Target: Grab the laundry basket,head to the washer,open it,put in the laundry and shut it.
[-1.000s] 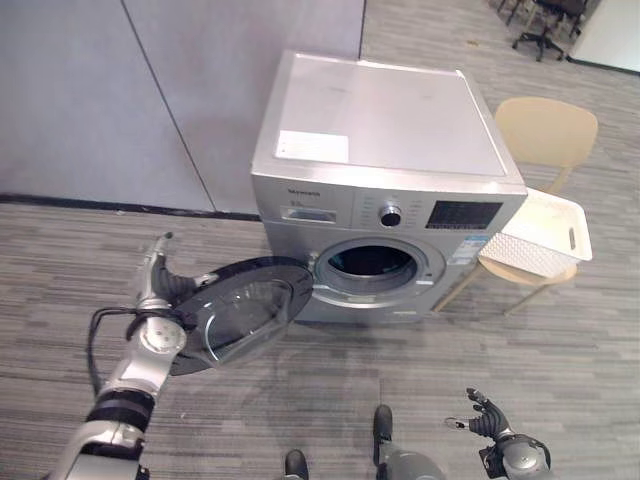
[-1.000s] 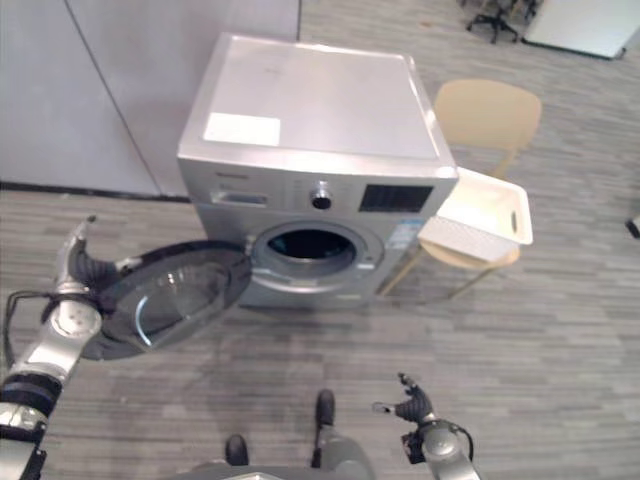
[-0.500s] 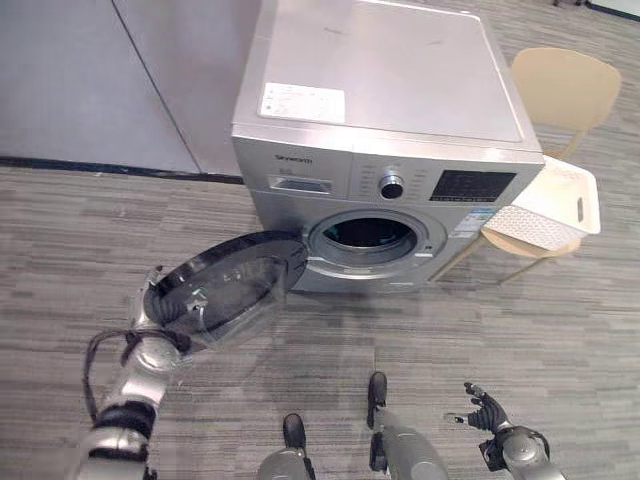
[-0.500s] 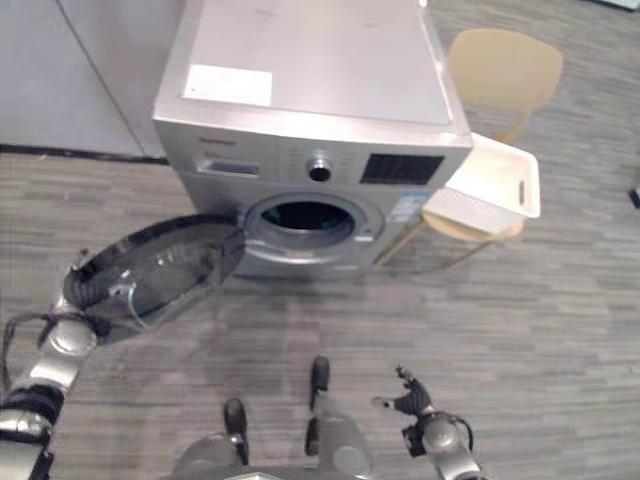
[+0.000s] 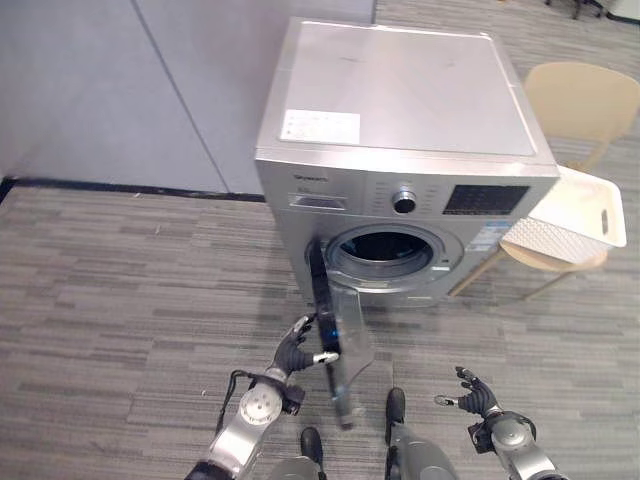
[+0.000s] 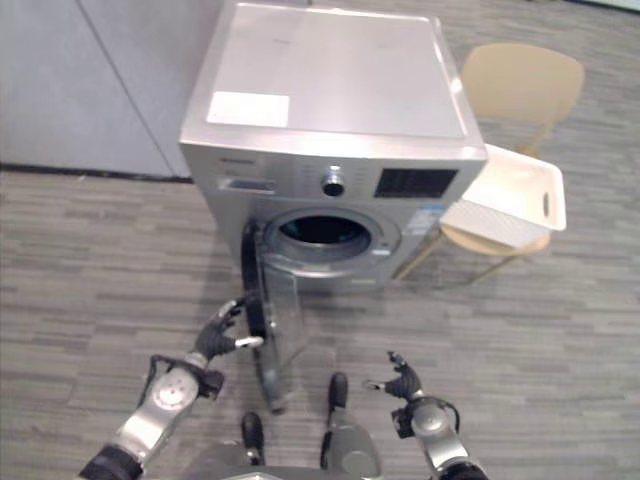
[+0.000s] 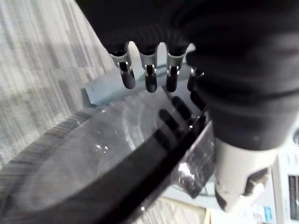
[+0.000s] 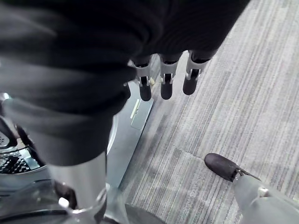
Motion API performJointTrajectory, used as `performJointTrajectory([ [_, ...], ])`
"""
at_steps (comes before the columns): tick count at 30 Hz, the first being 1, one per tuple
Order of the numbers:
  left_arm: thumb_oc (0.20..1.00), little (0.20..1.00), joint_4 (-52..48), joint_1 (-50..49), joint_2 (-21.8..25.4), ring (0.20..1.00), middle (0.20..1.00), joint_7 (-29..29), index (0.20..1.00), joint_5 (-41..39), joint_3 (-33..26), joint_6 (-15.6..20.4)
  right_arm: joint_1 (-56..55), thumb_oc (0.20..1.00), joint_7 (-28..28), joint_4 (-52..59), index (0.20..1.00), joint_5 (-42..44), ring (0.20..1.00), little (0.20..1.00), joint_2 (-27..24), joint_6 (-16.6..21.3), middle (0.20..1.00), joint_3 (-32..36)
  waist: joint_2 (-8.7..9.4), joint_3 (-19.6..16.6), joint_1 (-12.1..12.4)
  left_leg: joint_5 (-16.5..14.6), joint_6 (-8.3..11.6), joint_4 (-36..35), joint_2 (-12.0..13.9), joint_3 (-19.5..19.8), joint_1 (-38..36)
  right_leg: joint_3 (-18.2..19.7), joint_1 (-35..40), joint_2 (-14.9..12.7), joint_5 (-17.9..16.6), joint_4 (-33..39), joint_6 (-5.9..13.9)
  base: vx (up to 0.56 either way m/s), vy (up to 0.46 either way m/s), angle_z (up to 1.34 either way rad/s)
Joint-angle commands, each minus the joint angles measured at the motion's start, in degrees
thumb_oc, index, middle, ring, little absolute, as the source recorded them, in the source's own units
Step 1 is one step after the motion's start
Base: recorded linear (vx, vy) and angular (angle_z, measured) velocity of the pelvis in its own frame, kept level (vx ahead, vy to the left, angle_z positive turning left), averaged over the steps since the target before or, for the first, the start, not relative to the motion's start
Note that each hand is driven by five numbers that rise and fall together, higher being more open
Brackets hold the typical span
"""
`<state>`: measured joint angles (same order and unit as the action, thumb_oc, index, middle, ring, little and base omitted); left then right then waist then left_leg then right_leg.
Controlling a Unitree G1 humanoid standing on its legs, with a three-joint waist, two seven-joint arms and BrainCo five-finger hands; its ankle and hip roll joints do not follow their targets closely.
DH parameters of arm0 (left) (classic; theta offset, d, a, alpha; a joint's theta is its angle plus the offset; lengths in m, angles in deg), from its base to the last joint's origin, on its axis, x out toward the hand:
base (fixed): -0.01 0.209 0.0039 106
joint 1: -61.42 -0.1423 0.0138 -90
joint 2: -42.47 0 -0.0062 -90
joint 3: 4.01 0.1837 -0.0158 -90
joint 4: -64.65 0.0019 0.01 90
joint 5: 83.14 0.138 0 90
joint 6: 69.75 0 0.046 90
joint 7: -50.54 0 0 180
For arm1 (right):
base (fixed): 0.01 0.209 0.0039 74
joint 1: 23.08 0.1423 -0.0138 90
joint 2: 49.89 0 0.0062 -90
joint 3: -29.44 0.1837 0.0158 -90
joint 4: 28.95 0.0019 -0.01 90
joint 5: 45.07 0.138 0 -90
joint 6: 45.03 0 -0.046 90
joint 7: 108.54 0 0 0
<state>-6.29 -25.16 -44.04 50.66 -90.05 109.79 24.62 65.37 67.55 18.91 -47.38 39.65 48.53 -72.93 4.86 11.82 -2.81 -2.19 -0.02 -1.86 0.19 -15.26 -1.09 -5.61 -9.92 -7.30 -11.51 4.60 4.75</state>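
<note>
Fingers of the left hand point(image 5: 296, 347) lie straight against the washer door point(image 5: 330, 322), stiff and hinged at nine o'clock, best pushed at its rim.

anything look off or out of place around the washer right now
The laundry basket sits tilted on a chair beside the washer, overhanging the seat edge. The washer door stands half open, the left hand at its edge.
</note>
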Motion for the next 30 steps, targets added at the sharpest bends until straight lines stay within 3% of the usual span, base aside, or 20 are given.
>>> performJointTrajectory([
  [1, 1.0, 1.0, 2.0, 8.7, -3.2, 1.0, 1.0, -2.6, 1.0, -2.3, -0.7, 3.0, 0.3, 1.0, -1.7, 3.2, 1.0, 0.2, 1.0, 1.0, -3.5, 0.2, 1.0, 0.1, -3.56, -0.5, -1.7, 1.0, -0.16, -1.3, 0.7, 2.9, 4.5, 0.4, 2.0, 0.4, 10.1, -4.8, 4.32, -0.02, 0.038, -0.28],
  [6, 1.0, 1.0, 15.6, 23.8, -0.6, 1.0, 1.0, -9.7, 1.0, 2.5, -1.4, 2.5, 0.0, 1.0, -2.9, 5.6, 1.0, 0.1, 1.0, 1.0, -6.1, 0.4, 1.0, 0.4, -4.45, 0.5, -5.7, 2.1, 0.03, -2.5, 0.8, -1.1, 7.1, 4.4, -3.5, 1.2, 8.0, -4.6, 4.59, -0.03, 0.058, -0.51],
  [11, 1.0, 1.0, 36.2, 44.6, 11.9, 1.0, 1.0, -13.3, 1.0, 1.1, -1.7, 2.0, 2.4, 1.0, -4.0, 6.5, 1.0, 3.2, 1.0, 1.0, -8.3, 2.5, 1.0, -1.2, -3.14, 3.0, -8.6, 4.4, 0.9, -3.1, 2.1, -3.3, 12.0, 6.0, -9.6, 1.8, 5.6, -4.3, 5.12, -0.05, -0.004, -0.54],
  [15, 1.0, 1.0, 36.3, 47.2, 14.1, 1.0, 1.0, -14.2, 1.0, 0.3, -2.3, 2.4, 2.9, 1.0, -4.5, 5.8, 1.0, 4.5, 1.0, 1.0, -8.0, 3.3, 1.0, -1.6, -2.42, 3.6, -8.6, 5.1, 1.27, -3.1, 2.5, -3.2, 13.3, 5.5, -10.6, 1.7, 5.2, -4.1, 5.27, -0.03, -0.047, -0.11],
  [19, 1.0, 1.0, 30.8, 43.5, 11.6, 1.0, 1.0, -14.8, 1.0, 0.2, -3.6, 3.2, 1.3, 1.0, -4.6, 4.7, 1.0, 5.4, 1.0, 1.0, -7.0, 3.9, 1.0, -1.0, -2.05, 3.0, -7.8, 4.9, 1.53, -3.1, 2.7, -1.9, 12.8, 4.3, -9.5, 1.5, 5.6, -3.9, 4.97, 0.0, -0.064, 0.21],
  [25, 1.0, 1.0, 10.7, 18.9, 3.6, 1.0, 1.0, -11.6, 1.0, -1.5, -8.8, 4.6, -0.4, 1.0, -4.5, 3.0, 1.0, 4.0, 1.0, 1.0, -5.2, 2.8, 1.0, 1.5, -2.59, 0.1, -4.5, 4.0, 1.58, -3.1, 2.3, 0.6, 9.4, 1.6, -3.7, 2.0, 7.2, -2.5, 4.02, 0.04, -0.085, 0.14],
  [28, 1.0, 1.0, 8.1, 1.0, 1.1, 1.0, 1.0, -6.7, 1.0, -1.9, -13.1, 3.2, 0.0, 1.0, -3.7, 1.0, 1.0, 3.1, 1.0, 1.0, -3.8, 1.6, 1.0, 4.0, -2.94, -2.1, -1.6, 3.2, 1.53, -3.1, 2.4, 2.2, 5.7, 0.1, 1.6, 2.4, 8.7, -1.4, 3.47, 0.11, -0.101, 0.24],
  [30, 1.0, 1.0, 9.9, -1.0, 0.6, 1.0, 1.0, -6.1, 1.0, -1.7, -13.9, 2.8, 0.1, 1.0, -3.6, 0.8, 1.0, 3.2, 1.0, 1.0, -3.7, 1.6, 1.0, 4.3, -2.99, -2.6, -1.1, 3.1, 1.51, -3.1, 2.4, 2.5, 5.1, -0.2, 2.5, 2.5, 9.0, -1.3, 3.36, 0.07, -0.051, 0.27],
])
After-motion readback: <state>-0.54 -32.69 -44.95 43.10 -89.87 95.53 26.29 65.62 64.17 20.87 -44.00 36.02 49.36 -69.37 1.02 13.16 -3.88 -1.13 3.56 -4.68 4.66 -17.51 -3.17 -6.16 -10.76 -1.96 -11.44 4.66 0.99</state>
